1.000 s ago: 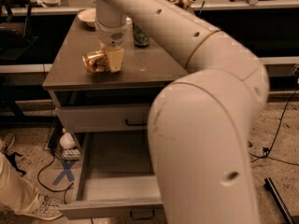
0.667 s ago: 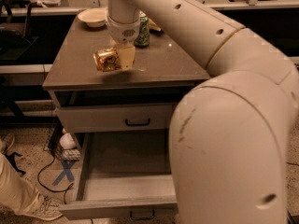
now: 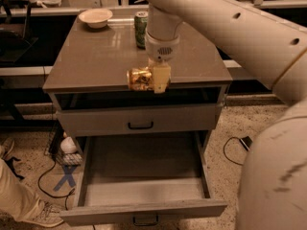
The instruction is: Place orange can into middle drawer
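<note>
Hand: the hand hangs from the pale arm, pointing down over the front edge of the table, right of centre.
Hand state: clenched on the orange can, its fingers closed around the can's right end.
Orange can: the orange can lies on its side in the hand's grasp, its long axis running left to right, right at the table's front lip. Whether it touches the tabletop cannot be told.
Middle drawer: the middle drawer is pulled far out towards the camera, directly below and in front of the can. Its small black bar handle shows at the bottom edge of the view.
Upper drawer front: the upper drawer front is closed, just under the tabletop, with a like black handle at its centre.
Green can: the green can stands upright towards the back of the table, behind the hand and well apart from the orange can.
Bowl: a shallow pale bowl sits at the table's back left, left of the green can.
Floor, left: a blue tape cross lies beside the open drawer. A person's light trouser leg and shoe are at the lower left corner.
Floor, right: a dark cable loops near the table's right side.
</note>
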